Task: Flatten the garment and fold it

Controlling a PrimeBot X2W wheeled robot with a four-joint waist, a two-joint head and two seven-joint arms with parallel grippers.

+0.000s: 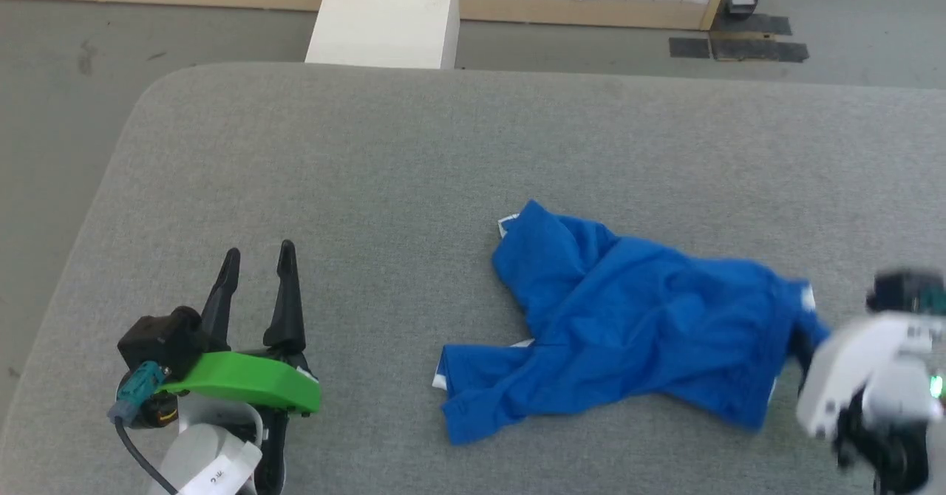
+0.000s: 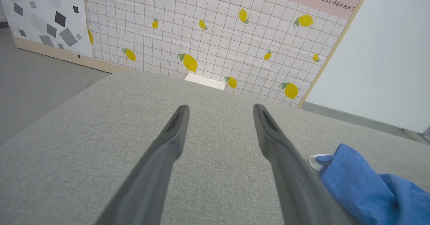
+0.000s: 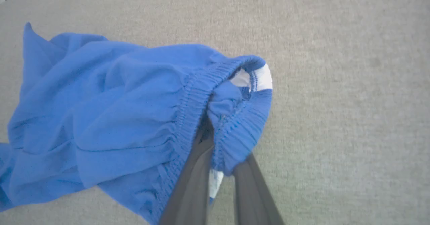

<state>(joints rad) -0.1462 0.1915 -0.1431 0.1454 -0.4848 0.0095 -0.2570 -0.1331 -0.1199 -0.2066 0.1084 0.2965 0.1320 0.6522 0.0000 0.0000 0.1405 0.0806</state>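
Half hidden in blue folds, clamps the gathered waistband [image 3: 191, 100] of the shorts [image 1: 628, 325] with the right gripper [image 3: 216, 142], tips buried; blurred and cut off at the head view's right edge. Shorts crumpled on the grey padded table [image 1: 369, 148], right of centre. Holds the left gripper [image 1: 260, 251] spread and empty over bare padding, left of the shorts.

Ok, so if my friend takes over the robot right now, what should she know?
Left gripper: open, holding nothing, over the grey table, apart from the shorts.
Right gripper: shut on the shorts, pinching the stretchy waistband at their right end.
Shorts: lying crumpled and twisted in a heap on the table, right of the middle.
Done: one end of the waistband gripped.
Left: grip another part with the left gripper, probably; spread the shorts flat; then fold them.
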